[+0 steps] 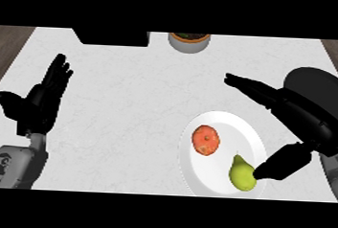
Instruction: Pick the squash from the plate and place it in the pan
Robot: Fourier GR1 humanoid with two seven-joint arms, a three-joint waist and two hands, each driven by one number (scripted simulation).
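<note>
We see the squash [243,175], yellow-green and pear-shaped, lying on the white plate [215,173] near its lower right rim, narrow end pointing up. Nothing is lifting it. On the same plate, up and to the left and apart from the squash, sits a round orange-red fruit [206,139].

The right hand [309,124] hovers over the plate's right side. It is open, with fingers [254,87] straight and pointing up-left past the plate's top edge, and it has hold of nothing. Its thumb [283,164] angles down-left, and the tip meets the squash's right edge. We cannot tell whether it touches or only overlaps.

The pan [321,84] is dark and round, on the counter [129,114] to the upper right of the plate, and the right hand covers part of it.

The left hand [38,105] rests open at the far left with its fingers up, well apart from the plate, its grey forearm [10,166] below it.

At the counter's far edge we note a grey round container [189,42] and a black object [111,36] to its left.
</note>
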